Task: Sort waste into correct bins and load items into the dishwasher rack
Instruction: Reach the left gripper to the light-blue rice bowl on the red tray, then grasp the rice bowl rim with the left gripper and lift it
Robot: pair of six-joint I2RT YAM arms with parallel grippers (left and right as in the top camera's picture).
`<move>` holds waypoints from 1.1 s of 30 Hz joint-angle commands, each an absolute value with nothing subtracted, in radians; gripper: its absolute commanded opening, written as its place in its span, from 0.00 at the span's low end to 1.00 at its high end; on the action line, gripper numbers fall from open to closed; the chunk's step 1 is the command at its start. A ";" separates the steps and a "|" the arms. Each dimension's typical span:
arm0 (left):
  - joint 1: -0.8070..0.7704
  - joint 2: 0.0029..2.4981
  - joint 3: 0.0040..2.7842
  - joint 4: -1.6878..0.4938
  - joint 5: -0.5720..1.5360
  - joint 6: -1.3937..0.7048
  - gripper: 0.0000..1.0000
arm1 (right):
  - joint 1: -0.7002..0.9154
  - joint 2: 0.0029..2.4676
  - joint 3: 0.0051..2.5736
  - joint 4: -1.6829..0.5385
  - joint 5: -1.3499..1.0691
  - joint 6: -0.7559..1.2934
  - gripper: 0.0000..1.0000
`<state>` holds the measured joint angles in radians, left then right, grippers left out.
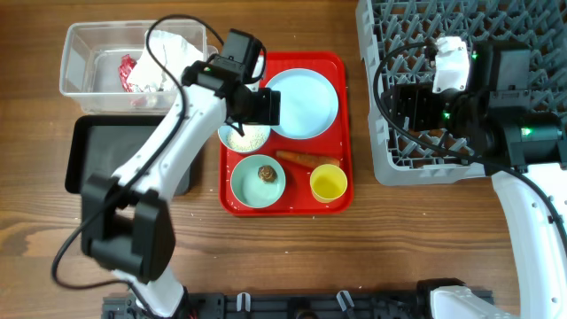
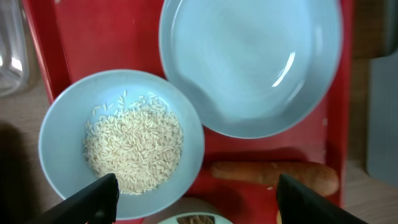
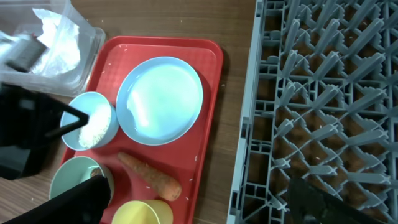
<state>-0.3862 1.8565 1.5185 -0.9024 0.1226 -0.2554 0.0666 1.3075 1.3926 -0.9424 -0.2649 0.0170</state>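
Observation:
On a red serving tray point(image 1: 341, 133) sit a pale blue plate point(image 1: 301, 102), a white-blue bowl point(image 1: 232, 142) holding rice grains point(image 1: 245, 137), a pale green bowl point(image 1: 248, 186) with a brown nut point(image 1: 265, 174), an orange carrot point(image 1: 306, 159) and a yellow cup point(image 1: 328, 183). My left gripper point(image 2: 199, 199) is open and empty, hovering over the rice bowl point(image 2: 62, 124), the plate point(image 2: 249, 62) and the carrot point(image 2: 273, 174). My right gripper point(image 3: 199, 205) is open and empty, above the rack's left edge point(image 3: 249, 124), with the carrot point(image 3: 152, 174) and cup point(image 3: 142, 213) off to its left.
The grey dishwasher rack point(image 1: 461, 53) fills the right back. A clear tub point(image 1: 97, 62) with crumpled wrappers stands at the back left, and a black tray point(image 1: 84, 155) lies in front of it. A few loose grains lie on the red tray point(image 3: 211, 155).

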 commanded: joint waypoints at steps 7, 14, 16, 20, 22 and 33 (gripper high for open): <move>-0.391 1.975 1.524 -0.907 0.092 -0.303 0.75 | 0.064 1.317 1.415 -0.941 -0.244 -0.001 0.91; -0.419 1.979 1.504 -0.879 0.076 -0.296 0.63 | 0.064 1.317 1.415 -0.933 -0.244 0.000 0.89; -0.425 1.980 1.496 -0.875 0.076 -0.296 0.59 | 0.064 1.317 1.415 -0.933 -0.238 -0.001 0.89; -0.442 1.982 1.484 -0.875 0.075 -0.296 0.54 | 0.064 1.317 1.415 -0.929 -0.225 -0.001 0.89; -0.449 1.985 1.475 -0.870 0.060 -0.297 0.54 | 0.064 1.317 1.415 -0.929 -0.226 0.000 0.88; -0.463 1.994 1.423 -0.833 -0.028 -0.300 0.46 | 0.064 1.317 1.415 -0.924 -0.226 -0.001 0.89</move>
<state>-0.4519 1.9770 1.4368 -0.8455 -0.0002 -0.2951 0.0666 1.3075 1.3926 -0.9337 -0.2390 0.0128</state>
